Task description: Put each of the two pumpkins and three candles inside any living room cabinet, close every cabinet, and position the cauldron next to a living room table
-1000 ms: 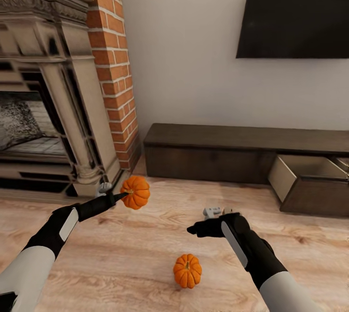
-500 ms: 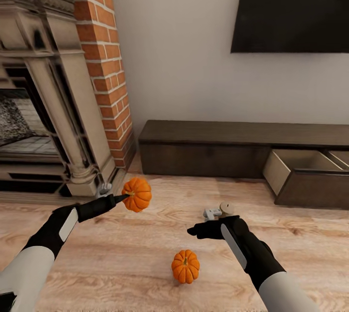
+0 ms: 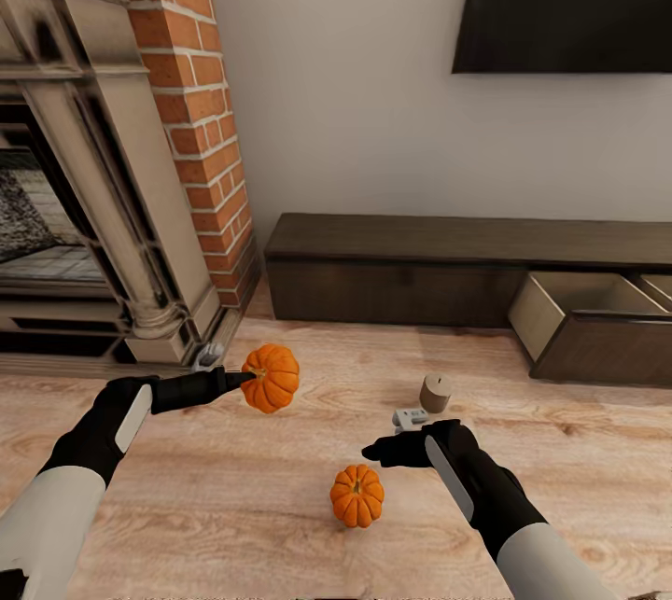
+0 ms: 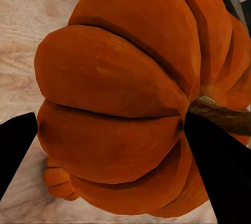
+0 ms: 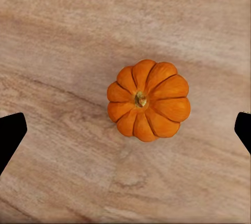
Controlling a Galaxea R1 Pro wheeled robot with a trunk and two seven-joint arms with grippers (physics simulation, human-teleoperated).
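The right gripper (image 3: pixel 378 452) hung spread apart directly above the floor pumpkin (image 3: pixel 357 495), seemingly lined up for a straight-down grab. The left gripper (image 3: pixel 245 379) was clamped on a second ribbed, glossy pumpkin (image 3: pixel 271 378), held off the wooden floor for carrying. Farther off stood a stubby beige candle (image 3: pixel 435 392), then the dark cabinet (image 3: pixel 467 269), one drawer (image 3: pixel 597 325) pulled out.

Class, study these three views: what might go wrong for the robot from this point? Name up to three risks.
1. The left claw holds its pumpkin near the stem, above the floor; a slip may send it rolling.
2. The right claw hangs open over the second pumpkin, which sits slightly off centre; a misjudged descent could knock it aside.
3. A candle stands on the floor near the right arm; a sweep might topple it.
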